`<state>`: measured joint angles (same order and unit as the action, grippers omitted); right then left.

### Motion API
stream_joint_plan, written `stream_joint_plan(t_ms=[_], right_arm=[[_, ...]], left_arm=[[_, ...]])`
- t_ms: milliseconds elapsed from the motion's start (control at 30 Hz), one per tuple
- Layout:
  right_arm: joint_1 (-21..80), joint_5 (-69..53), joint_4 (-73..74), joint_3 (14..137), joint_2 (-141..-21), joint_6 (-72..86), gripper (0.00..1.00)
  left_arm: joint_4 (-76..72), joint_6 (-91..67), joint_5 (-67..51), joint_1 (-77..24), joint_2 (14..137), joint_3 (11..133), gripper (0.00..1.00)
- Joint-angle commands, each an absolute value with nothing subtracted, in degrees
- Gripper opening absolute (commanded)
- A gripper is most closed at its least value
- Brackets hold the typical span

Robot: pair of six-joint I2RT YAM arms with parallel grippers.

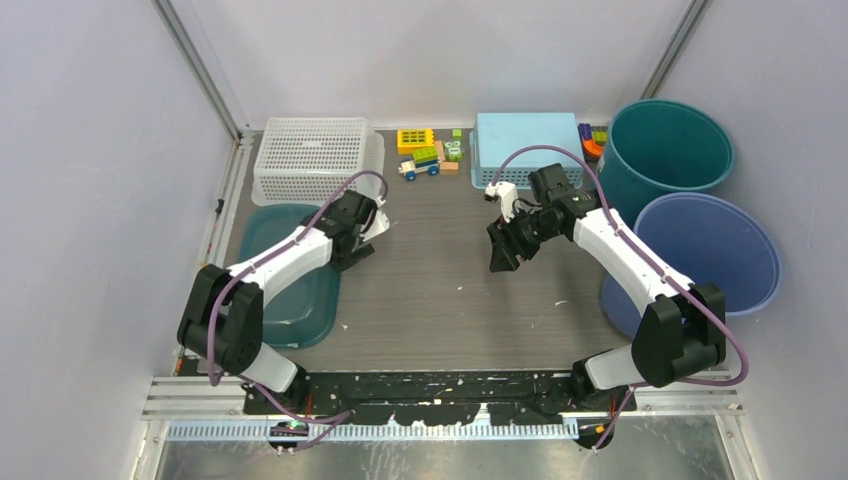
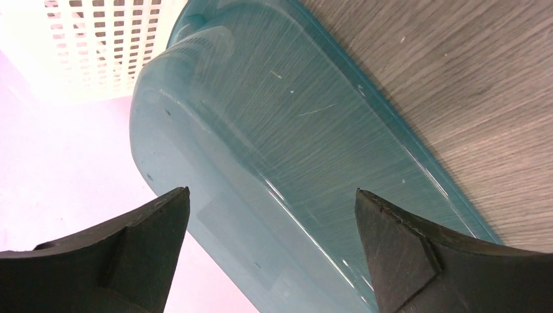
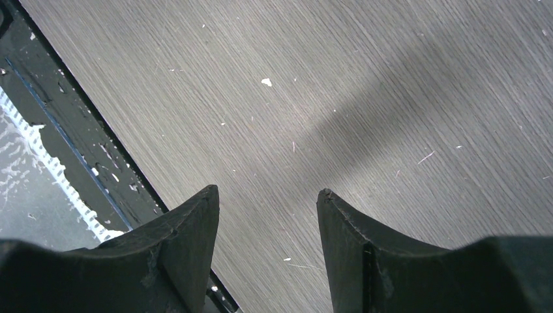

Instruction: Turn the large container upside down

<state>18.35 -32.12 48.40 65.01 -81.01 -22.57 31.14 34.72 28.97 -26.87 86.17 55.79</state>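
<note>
**Flip already done: left pincer spread over the teal tub**

The large container, a shallow translucent teal tub, lies flat at about 9 o'clock on the tabletop. The wood grain shows through it in the left wrist view. As far as I can judge it sits upside down, though the pictures do not make that certain. Nothing grips it, so the whole turn appears to be already done.

The left pincer hangs above the tub's far end with its jaws spread wide and nothing between them. The right pincer is raised over bare tabletop near the centre. Its jaws stand partly apart and hold nothing.

Room is uneven. The tub's outer long side runs along the tabletop's left edge, close to the wall, so there is little space to swing it toward 9 o'clock. A white mesh basket stands just beyond its far end at 11 o'clock and blocks a roll that way. Toward 3 o'clock the middle of the tabletop is open. Well clear of the tub are a light blue basket and small toys near 12 o'clock, a teal bucket at 2 o'clock and a blue bucket at 3 o'clock.
</note>
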Motion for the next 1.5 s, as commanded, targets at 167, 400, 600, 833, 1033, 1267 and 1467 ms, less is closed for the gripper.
stream_joint_plan(t_ms=[167, 400, 600, 833, 1033, 1267, 1467], right_arm=[[18.19, -33.18, 47.13, 65.17, -79.54, -22.85, 0.61], [18.17, -33.22, 47.04, 65.13, -79.54, -22.76, 0.61], [18.19, -33.31, 47.02, 65.16, -79.98, -22.84, 0.61], [18.16, -33.4, 47.05, 65.21, -80.08, -22.76, 0.61], [18.19, -33.4, 47.08, 65.13, -80.07, -22.76, 0.61], [18.14, -33.49, 47.05, 65.13, -80.16, -22.81, 0.61], [18.13, -33.49, 47.04, 65.13, -80.24, -22.85, 0.61]], left_arm=[[28.69, 32.12, 31.53, -24.71, 89.89, 60.56, 0.98], [28.83, 31.31, 32.18, -23.82, 91.72, 62.32, 0.97], [28.43, 31.76, 31.76, -21.74, 92.24, 62.41, 0.97], [27.86, 32.49, 31.39, -20.07, 92.59, 62.62, 0.97], [27.76, 33.12, 30.99, -19.04, 92.94, 62.77, 0.97], [28.51, 34.65, 29.94, -18.24, 91.63, 61.65, 0.97], [28.97, 35.34, 29.08, -18.11, 89.53, 60.66, 0.97]])
